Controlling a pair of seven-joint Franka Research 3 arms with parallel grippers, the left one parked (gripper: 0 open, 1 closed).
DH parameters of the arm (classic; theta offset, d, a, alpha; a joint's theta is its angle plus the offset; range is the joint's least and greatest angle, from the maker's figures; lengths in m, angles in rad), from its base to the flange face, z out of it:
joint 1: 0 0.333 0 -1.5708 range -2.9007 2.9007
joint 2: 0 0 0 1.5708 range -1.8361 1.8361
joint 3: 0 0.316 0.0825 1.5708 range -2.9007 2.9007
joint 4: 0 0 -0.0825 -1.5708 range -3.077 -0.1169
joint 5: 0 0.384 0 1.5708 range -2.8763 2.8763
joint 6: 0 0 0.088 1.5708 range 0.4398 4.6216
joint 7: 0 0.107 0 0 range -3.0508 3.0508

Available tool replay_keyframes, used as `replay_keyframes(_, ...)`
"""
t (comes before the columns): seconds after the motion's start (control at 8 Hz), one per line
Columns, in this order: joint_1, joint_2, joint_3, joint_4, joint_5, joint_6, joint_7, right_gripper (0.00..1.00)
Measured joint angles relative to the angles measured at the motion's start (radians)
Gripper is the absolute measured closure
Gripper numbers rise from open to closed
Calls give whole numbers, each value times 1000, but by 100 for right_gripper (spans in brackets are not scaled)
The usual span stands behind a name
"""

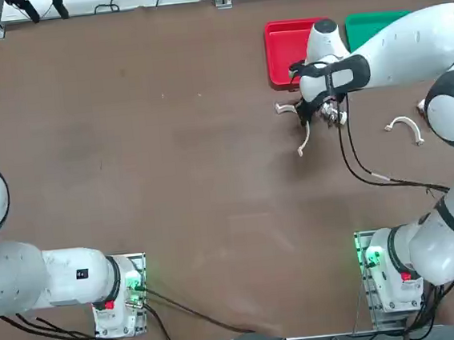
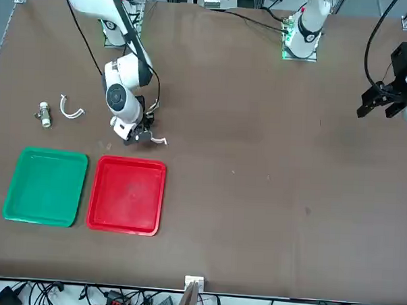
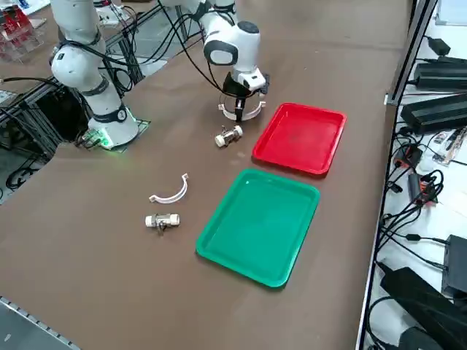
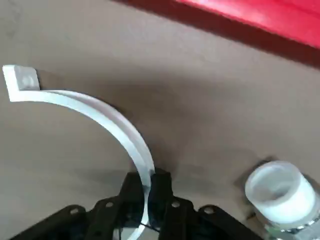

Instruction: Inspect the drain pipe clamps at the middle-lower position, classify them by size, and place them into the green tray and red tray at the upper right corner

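Observation:
The larger white C-shaped drain pipe clamp (image 4: 95,107) is pinched at the middle of its arc by my right gripper (image 4: 148,185), which is shut on it. From overhead the gripper (image 1: 318,113) is just below the red tray (image 1: 284,52), and the clamp's ends (image 1: 286,108) stick out to its left. Whether the clamp still touches the table I cannot tell. The smaller clamp (image 1: 404,129) lies further right. The green tray (image 1: 370,26) sits beside the red one, partly under my arm. Both trays (image 2: 45,186) (image 2: 127,194) hold nothing.
A stubby white-and-metal fitting (image 4: 280,192) (image 3: 229,135) lies right beside the gripper. A second fitting (image 3: 161,220) rests near the smaller clamp (image 3: 170,192). Black cables hang from the right arm over the table (image 1: 355,162).

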Motion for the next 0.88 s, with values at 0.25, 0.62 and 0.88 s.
replay_keyframes(0.25, -8, -37, -13, 84, 2, -64, 38, 93)
replay_keyframes(0.62, -121, -33, -28, 448, 2, -405, 91, 93)
replay_keyframes(0.88, -213, 138, -30, 689, 2, -458, 91, 93)
